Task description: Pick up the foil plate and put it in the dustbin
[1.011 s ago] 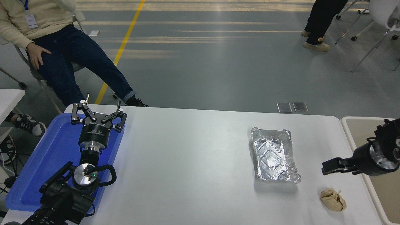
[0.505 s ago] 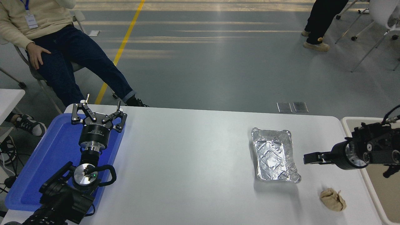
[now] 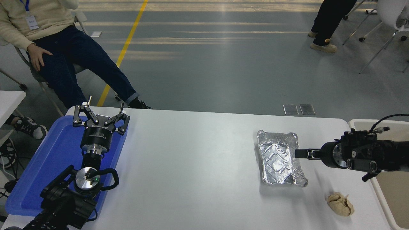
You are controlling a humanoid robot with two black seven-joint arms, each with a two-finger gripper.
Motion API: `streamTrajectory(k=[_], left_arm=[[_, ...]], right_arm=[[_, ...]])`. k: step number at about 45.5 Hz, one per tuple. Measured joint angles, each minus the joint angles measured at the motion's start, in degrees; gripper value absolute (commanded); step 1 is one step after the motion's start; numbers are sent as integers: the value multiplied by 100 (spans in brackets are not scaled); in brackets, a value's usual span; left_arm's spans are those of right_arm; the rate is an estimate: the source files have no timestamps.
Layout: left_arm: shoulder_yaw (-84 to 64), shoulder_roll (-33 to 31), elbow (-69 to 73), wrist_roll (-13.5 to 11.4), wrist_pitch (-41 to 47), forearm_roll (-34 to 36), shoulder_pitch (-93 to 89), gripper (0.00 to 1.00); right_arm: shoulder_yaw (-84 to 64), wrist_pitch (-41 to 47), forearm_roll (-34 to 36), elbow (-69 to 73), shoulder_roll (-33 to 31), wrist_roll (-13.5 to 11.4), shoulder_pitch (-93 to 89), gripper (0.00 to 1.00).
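reaching in from the right edge, the right gripper points leftward across the table, and its tip sits right at the right-hand rim of the foil plate. seen end-on from the side like this, i cannot tell whether its jaws are apart or together, nor whether the tip actually touches the foil or only overlaps it from this angle. the foil plate lies flat on the right half of the table, long side running away from the robot, its crinkled rim catching the light. nearer the front edge, down and to the right of the plate and apart from it, sits a small crumpled tan paper lump. the dustbin stands just off the table's right end, its pale rim showing, with the right arm's wrist passing over its left side.

over at the lower left the left gripper is parked above a flat blue tray, pointing away from the camera, jaws spread wide with nothing between them.

beyond the far side of the table a person in a cream sweater and dark jeans sits on a chair, one hand resting on a thigh. further back at the upper right another person's legs stand on the grey floor near some white chairs.
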Motion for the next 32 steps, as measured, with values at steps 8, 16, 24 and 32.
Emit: streamTrajectory(k=[8,16,24,32], left_arm=[[0,0,0,0,0,0,0,100],[0,0,1,0,0,0,0,100],[0,1,2,0,0,0,0,100],[0,1,2,0,0,0,0,100]], right_arm=[[222,-91,-2,-404,184,-38,-317,99],[424,-165,-47,-654,310,-59,-588,98],[508,-219,-70,-804,412,-95,-799,90],[553,-247,-89,-905,482,-203,-945,79]])
